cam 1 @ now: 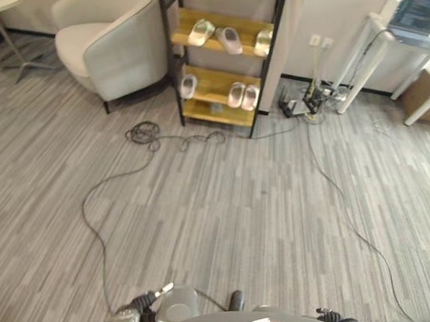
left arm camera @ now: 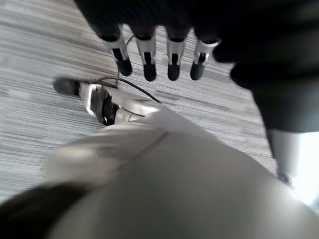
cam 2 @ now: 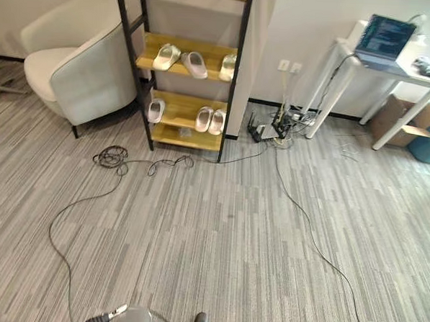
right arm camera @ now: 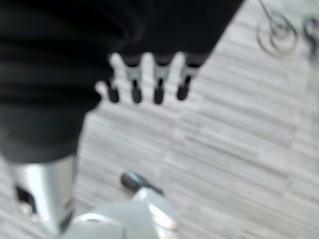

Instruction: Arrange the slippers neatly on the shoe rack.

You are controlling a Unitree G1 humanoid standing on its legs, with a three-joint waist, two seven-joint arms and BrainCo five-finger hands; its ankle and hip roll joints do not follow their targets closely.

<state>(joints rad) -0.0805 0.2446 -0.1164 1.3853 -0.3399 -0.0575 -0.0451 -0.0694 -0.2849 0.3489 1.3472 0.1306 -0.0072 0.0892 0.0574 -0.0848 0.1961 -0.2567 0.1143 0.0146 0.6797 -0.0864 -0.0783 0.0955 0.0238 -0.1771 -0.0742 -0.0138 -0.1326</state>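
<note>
I see the slippers (cam 1: 221, 39) on the shoe rack (cam 1: 213, 85), some askew. Left robot hand (left arm camera: 159, 55) and right robot hand (right arm camera: 144, 79) hang relaxed, empty. Next, I judge: approach rack, straighten pairs.

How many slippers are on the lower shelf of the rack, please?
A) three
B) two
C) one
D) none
A: the lower shelf holds one slipper at its left end and a pair side by side toward its right end, three in all.
</note>
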